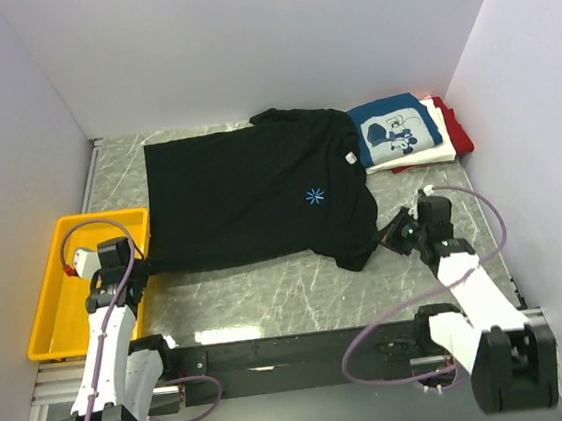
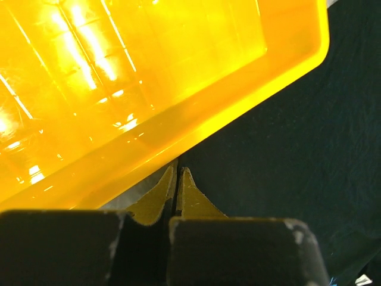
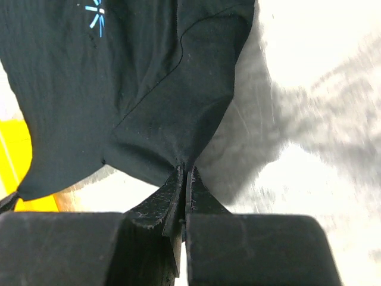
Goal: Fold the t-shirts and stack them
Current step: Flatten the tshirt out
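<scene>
Black t-shirt: lies open and mostly flat at mid-table, chest mark up, no fold made yet.

Right gripper: jaws closed on the near right sleeve; the cloth gathers to a point at the tips.

Left gripper: jaws closed at the near left hem corner. The cloth runs right up to the tips, so we judge it pinched, though the wrist view does not show the bite itself.

Finished pile, far right corner: blue t-shirt on top, white t-shirt under it, red t-shirt at the bottom, all folded.

Progress, our estimate: three of four done. The black one has still to be folded and put on the pile.

Count:
- T-shirts: four, one of each colour.
- Yellow tray: one, beside the left gripper, with nothing visible in it.
- Grippers: two.
</scene>
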### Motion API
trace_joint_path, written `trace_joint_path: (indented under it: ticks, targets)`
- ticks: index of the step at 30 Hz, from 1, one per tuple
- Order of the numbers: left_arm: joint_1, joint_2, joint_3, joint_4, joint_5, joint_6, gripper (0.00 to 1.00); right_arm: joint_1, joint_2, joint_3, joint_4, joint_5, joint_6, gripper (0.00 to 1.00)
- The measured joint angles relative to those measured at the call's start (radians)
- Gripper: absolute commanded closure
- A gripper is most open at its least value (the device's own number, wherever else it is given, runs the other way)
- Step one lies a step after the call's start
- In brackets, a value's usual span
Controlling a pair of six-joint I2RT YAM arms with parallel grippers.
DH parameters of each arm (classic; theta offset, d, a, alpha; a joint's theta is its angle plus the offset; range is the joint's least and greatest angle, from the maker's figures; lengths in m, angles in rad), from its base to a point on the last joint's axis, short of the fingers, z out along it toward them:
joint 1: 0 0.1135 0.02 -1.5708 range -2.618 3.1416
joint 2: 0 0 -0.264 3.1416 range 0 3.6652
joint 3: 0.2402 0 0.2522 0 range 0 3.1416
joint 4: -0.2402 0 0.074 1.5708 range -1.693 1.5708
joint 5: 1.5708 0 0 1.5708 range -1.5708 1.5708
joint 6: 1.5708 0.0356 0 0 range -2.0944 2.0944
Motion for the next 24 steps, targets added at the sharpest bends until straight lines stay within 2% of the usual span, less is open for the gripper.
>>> trace_joint_path:
  ticks: [8, 10, 12, 14, 15, 16, 19, 24]
  targets:
    - [0.0, -0.022, 0.005, -0.033, -0.004, 0.0, 1.0, 0.0, -0.298, -0.077, -0.159, 0.014, 0.013, 1.0]
    - [0.0, -0.034, 0.006, -0.047, -0.004, 0.0, 1.0, 0.0, -0.343, -0.099, -0.184, 0.007, 0.027, 0.9]
    - [0.0, -0.051, 0.007, -0.054, -0.005, 0.0, 1.0, 0.0, -0.378, -0.115, -0.216, 0.004, 0.042, 0.67]
    - [0.0, -0.062, 0.014, -0.063, -0.005, 0.0, 1.0, 0.0, -0.388, -0.117, -0.231, 0.013, 0.048, 0.57]
    - [0.0, -0.064, 0.018, -0.064, -0.004, 0.0, 1.0, 0.0, -0.38, -0.117, -0.231, 0.019, 0.05, 0.5]
    - [0.0, -0.063, 0.024, -0.064, -0.004, 0.0, 1.0, 0.0, -0.375, -0.114, -0.23, 0.025, 0.055, 0.48]
    - [0.0, -0.06, 0.038, -0.063, 0.002, 0.002, 1.0, 0.0, -0.278, -0.079, -0.208, 0.06, 0.065, 0.47]
    - [0.0, -0.043, 0.057, -0.057, 0.018, 0.014, 1.0, -0.013, 0.056, 0.09, -0.117, 0.153, 0.066, 0.47]
